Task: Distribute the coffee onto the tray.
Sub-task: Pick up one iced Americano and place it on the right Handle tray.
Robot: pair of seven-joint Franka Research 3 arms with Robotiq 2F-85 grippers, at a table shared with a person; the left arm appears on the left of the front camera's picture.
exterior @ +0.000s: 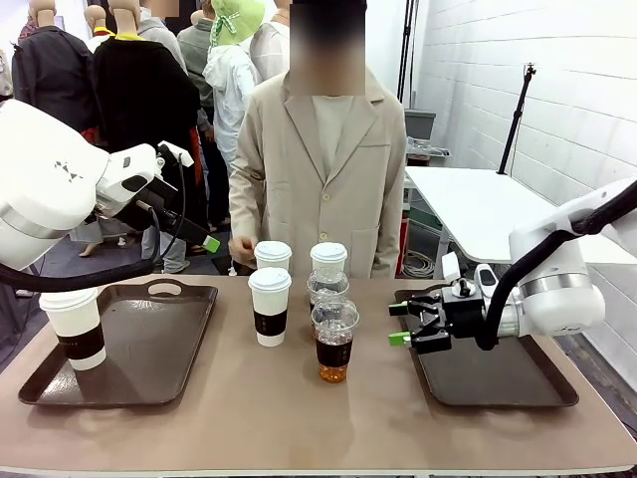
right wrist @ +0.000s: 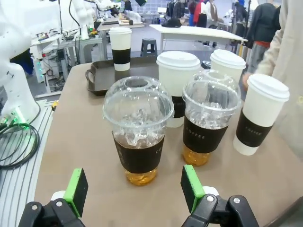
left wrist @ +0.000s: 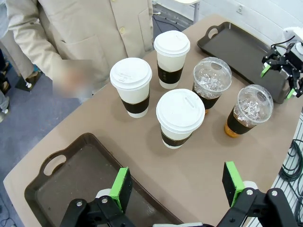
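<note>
Three white paper cups with brown sleeves (exterior: 271, 309) and two clear dome-lidded cups of amber drink stand grouped at mid-table. Another paper cup (exterior: 75, 329) stands on the left tray (exterior: 149, 349). My right gripper (exterior: 398, 324) is open over the left edge of the right tray (exterior: 498, 373), and it faces the nearest clear cup (right wrist: 138, 130) from a short gap. My left gripper (left wrist: 177, 187) hangs open above the table between the left tray (left wrist: 61, 194) and the nearest paper cup (left wrist: 180, 118), with nothing in it.
A person in a beige jacket stands at the far edge, one hand (exterior: 242, 249) near the back cups. The second clear cup (right wrist: 210, 123) stands just behind and beside the nearest one. A white table (exterior: 478, 204) sits at the back right.
</note>
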